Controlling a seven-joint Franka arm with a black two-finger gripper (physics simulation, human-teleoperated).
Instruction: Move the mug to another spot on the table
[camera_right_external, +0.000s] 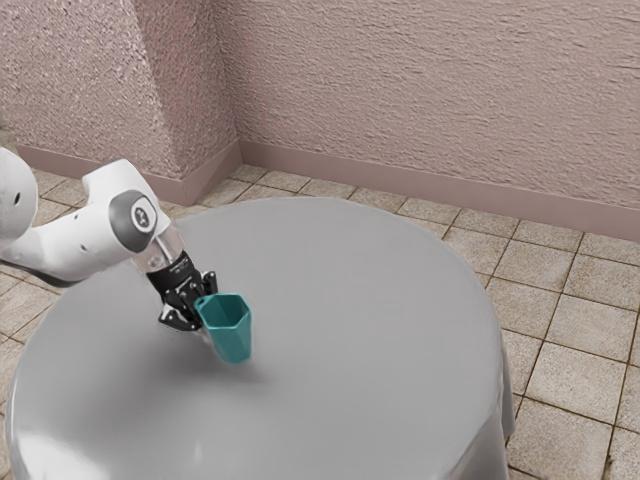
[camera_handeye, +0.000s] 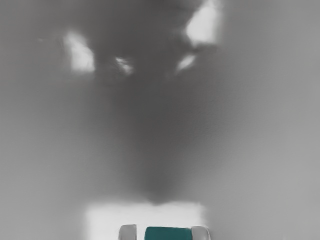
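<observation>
The gripper (camera_right_external: 196, 312) is clasping the teal mug (camera_right_external: 226, 326) by its rim, apparently holding it tilted above the table (camera_right_external: 380, 320) for carrying.

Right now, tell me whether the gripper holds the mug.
Yes, the gripper clamps the mug at its rim, with a finger on each side of the wall.

counts | teal mug (camera_right_external: 226, 326): one | round grey tabletop (camera_right_external: 380, 330): one | white Franka arm (camera_right_external: 80, 240): one | black end effector (camera_right_external: 203, 312): one | fingers (camera_handeye: 128, 233) on that end effector: two, both counted in the wrist view | beige tiled floor (camera_right_external: 570, 330): one | pink rough-plaster wall faces (camera_right_external: 450, 90): three, meeting at two corners | mauve baseboard (camera_right_external: 450, 190): one running strip
</observation>
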